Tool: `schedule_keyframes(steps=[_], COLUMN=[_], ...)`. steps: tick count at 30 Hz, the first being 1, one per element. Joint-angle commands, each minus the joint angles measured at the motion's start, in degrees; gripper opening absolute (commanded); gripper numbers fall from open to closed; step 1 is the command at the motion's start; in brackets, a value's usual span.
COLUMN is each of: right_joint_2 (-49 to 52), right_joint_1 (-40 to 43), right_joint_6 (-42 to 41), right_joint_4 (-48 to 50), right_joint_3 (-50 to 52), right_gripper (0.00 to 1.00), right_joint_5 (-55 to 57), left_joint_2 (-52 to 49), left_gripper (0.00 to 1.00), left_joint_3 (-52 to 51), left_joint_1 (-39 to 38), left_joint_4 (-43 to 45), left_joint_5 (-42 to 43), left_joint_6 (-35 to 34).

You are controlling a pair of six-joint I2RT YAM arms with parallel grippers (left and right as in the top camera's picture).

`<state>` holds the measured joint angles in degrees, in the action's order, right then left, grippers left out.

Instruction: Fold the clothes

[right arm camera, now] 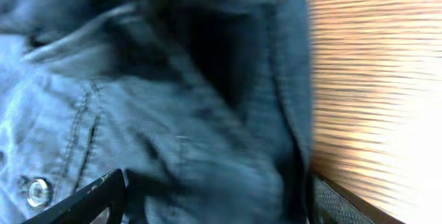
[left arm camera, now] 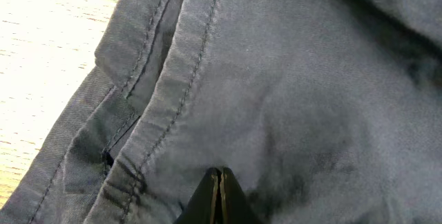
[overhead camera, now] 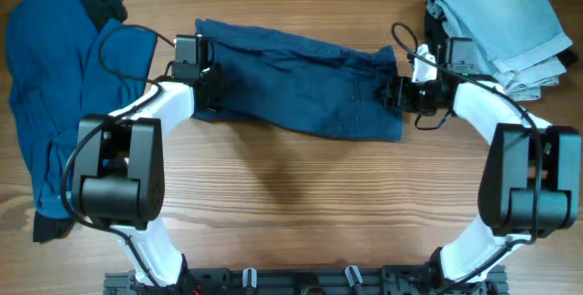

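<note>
From here, my left arm (overhead camera: 150, 104) and right arm (overhead camera: 478, 104) wear white shells between chunky black joint housings. A thin black cable (overhead camera: 114, 40) loops just behind the left claw (left arm camera: 219, 195), which tapers to black wedges. The right claw (right arm camera: 221, 195) has flat black plates with pale edges.

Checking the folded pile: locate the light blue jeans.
In the overhead view, the light blue jeans lie at the table's far right corner, just beyond the right gripper at the dark trousers' end.
</note>
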<state>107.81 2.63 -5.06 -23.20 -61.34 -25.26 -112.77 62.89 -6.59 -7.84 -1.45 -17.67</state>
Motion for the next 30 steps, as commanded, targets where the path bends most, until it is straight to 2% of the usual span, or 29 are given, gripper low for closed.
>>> schedule_keyframes(steps=[1, 2, 5, 10, 17, 20, 23, 26, 30], right_joint_2=[2.5, 2.5, 2.5, 1.5, -8.9, -12.7, -14.3, -14.3, -14.3], right_joint_1=[-3.1, -3.4, -3.5, -0.7, 7.2, 6.2, 0.4, -9.5, -17.9], right_joint_6=[-0.3, -0.3, -1.5, -4.1, -3.9, -2.3, -2.4, -3.0, -9.0], right_joint_4=[0.3, 0.4, 0.6, -1.7, -6.6, -7.8, -8.0, -6.6, -0.2], right_joint_3=[0.3, 0.3, 0.3, 0.2, 0.0, 0.0, 0.0, -1.1, -2.4], right_gripper=[0.79, 0.75, 0.37, 0.04, 0.04, 0.04, 0.05, 0.04, 0.04], right_joint_5=[0.9, 0.9, 2.0, 3.2, 3.0, 0.7, -0.3, -0.3, -0.3], left_joint_2=[-3.6, -3.6, -3.6, -3.6, -3.6, -3.6, -3.6, -3.6, -3.6], left_gripper=[0.04, 0.04, 0.04, 0.04, 0.04, 0.04, 0.04, 0.04, 0.04], left_joint_3=[-0.9, -0.9, -0.9, -0.9, -0.9, -0.9, -0.9, -0.8, -0.8], left_joint_1=[0.1, 0.1, 0.1, 0.1, 0.0, -0.1, -0.5, -1.4, -2.8], left_joint_4=[-0.7, -0.7, -0.7, -1.1, -4.0, -3.9, -3.9, -3.7, -2.6], left_joint_5=[-0.6, -0.6, -0.6, -0.5, 0.0, 2.5, 2.5, 2.5, 2.5], left_joint_6=[1.0, 1.0, 1.0, 1.0, 0.9, 0.7, 0.7, 0.7, 0.7])
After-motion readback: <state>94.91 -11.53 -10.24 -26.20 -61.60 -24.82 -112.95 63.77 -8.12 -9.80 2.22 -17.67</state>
